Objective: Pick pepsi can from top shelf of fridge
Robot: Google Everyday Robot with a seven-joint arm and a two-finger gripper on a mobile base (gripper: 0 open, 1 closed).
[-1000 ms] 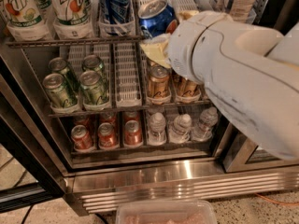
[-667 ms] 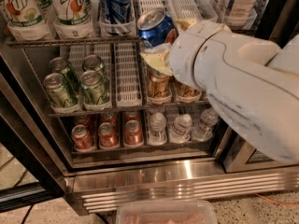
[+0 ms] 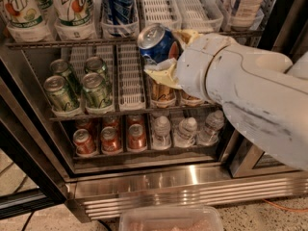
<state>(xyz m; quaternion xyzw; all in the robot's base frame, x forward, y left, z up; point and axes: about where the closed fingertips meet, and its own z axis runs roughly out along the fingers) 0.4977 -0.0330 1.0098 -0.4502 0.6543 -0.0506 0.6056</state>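
Note:
The pepsi can (image 3: 155, 43), dark blue with a silver lid, is tilted and held in front of the fridge (image 3: 192, 177), at the front edge of the top shelf (image 3: 43, 43). My gripper (image 3: 171, 55) is shut on the can, with one yellowish finger (image 3: 161, 74) under it and the other (image 3: 187, 34) behind it. The white arm reaches in from the right and hides part of the middle rack. The white lane trays (image 3: 159, 4) behind the can hold nothing.
A blue can with white streaks (image 3: 118, 4) and 7UP bottles (image 3: 72, 6) stand on the top shelf at left. Green cans (image 3: 96, 88) and copper-gold cans (image 3: 161, 94) sit on the middle rack, red cans (image 3: 110, 138) and small bottles (image 3: 185, 131) below. A pale bin (image 3: 171, 219) lies at the floor.
The gripper has drawn the pepsi can out and slightly down from the shelf edge, and the can has tipped further. The arm has shifted with it.

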